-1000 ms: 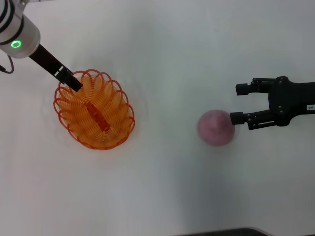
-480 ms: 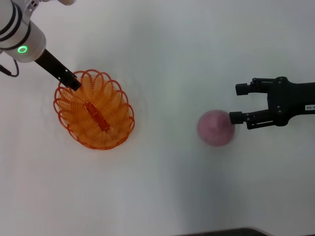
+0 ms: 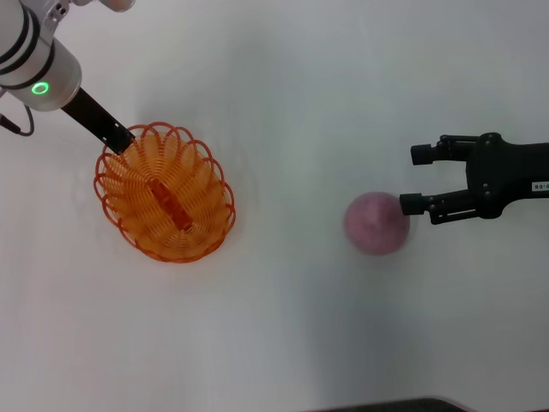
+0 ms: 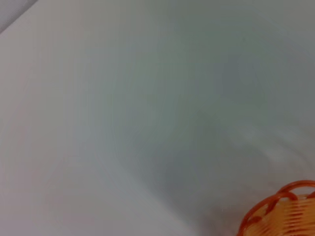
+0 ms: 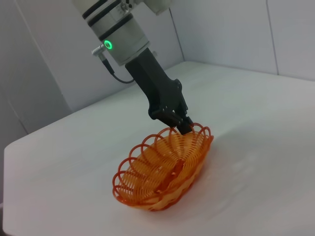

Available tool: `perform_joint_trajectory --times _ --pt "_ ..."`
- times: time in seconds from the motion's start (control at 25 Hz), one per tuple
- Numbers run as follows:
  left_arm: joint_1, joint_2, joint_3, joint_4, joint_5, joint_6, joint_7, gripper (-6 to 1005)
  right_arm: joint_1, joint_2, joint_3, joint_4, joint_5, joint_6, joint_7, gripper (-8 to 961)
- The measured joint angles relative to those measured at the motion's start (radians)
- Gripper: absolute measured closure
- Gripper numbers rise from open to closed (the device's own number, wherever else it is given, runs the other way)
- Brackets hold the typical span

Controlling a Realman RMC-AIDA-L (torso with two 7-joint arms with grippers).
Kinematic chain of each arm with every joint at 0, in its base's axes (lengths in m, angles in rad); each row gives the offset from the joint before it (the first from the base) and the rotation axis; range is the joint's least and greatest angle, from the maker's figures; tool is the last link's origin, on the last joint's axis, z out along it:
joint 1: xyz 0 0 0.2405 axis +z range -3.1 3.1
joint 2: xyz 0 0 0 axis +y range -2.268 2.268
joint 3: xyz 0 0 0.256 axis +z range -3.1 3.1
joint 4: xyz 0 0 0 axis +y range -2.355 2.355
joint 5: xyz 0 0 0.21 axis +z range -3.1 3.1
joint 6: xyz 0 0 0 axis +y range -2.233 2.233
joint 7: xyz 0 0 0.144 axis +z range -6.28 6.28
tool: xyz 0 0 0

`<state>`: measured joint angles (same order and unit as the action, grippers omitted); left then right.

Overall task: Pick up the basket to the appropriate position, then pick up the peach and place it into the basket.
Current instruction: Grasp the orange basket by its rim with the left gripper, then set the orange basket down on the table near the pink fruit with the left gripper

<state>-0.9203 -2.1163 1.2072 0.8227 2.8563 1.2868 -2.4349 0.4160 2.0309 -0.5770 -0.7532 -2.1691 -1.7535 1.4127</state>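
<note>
White and bare, the bench point(image 3: 283, 86) carries only two things. The oval orange basket of looped wire point(image 3: 165, 191) is the landmark. The left pincer point(image 3: 123, 140) sits at its scalloped rim on the side away from the fruit, apparently pinching a loop; the right wrist view shows the dark tips at the wire, but whether they truly clamp it I cannot tell. The round, matte pink-purple peach point(image 3: 376, 223) lies well apart from the basket, on the robot's right of it. The right pincer point(image 3: 414, 180) waits on the peach's far side from the basket, spread wide and holding nothing, one tip just beside the fruit. Likely risks: the light basket could tilt or slip from a one-loop grip, and the near tip could nudge the peach into rolling.
</note>
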Motion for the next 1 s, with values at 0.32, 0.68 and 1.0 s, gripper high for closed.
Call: perform_joint_trajectory --times 0.32,0.68,1.0 --pt "0.002 -0.001 -0.027 0.035 0.000 0.039 -0.011 937 0.000 0.000 0.005 0.000 0.003 0.000 0.000 9" --pt "-0.014 -0.002 -0.299 0.231 -0.010 0.319 -0.063 950 -0.007 0.001 0.110 0.000 0.012 -0.005 -0.037 9" --pt "-0.020 -0.011 -0.369 0.372 -0.081 0.472 -0.217 961 -0.008 0.013 0.216 0.007 0.013 -0.030 -0.120 9"
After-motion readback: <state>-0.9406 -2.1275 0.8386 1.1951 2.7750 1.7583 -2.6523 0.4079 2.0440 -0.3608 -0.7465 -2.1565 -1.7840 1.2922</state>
